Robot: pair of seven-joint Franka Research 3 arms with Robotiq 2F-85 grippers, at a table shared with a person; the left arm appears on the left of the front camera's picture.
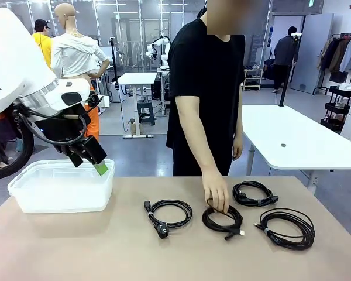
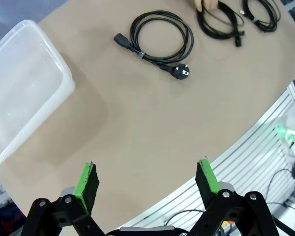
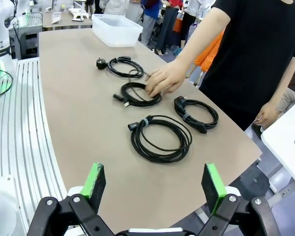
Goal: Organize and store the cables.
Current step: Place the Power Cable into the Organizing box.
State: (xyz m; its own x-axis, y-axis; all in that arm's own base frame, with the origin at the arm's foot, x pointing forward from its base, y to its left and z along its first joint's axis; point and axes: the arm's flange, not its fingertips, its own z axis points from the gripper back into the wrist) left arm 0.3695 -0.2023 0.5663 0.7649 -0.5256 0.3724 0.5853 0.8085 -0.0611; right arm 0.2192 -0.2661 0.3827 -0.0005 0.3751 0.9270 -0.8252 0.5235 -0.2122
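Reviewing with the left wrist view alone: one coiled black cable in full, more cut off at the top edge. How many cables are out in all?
Observer: Four coiled black cables: the plug-ended cable, a middle cable, a small far cable, a large right cable.
Operator: Whose fingers are at my top edge?
Observer: The hand of a person in a black T-shirt standing at the far side.
Operator: And the right gripper?
Observer: The right gripper stands open, holding nothing.

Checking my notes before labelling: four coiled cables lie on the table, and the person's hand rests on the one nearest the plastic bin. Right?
Not quite: the front view shows the hand on the second coil from the bin; the nearest coil lies untouched. The rest holds.
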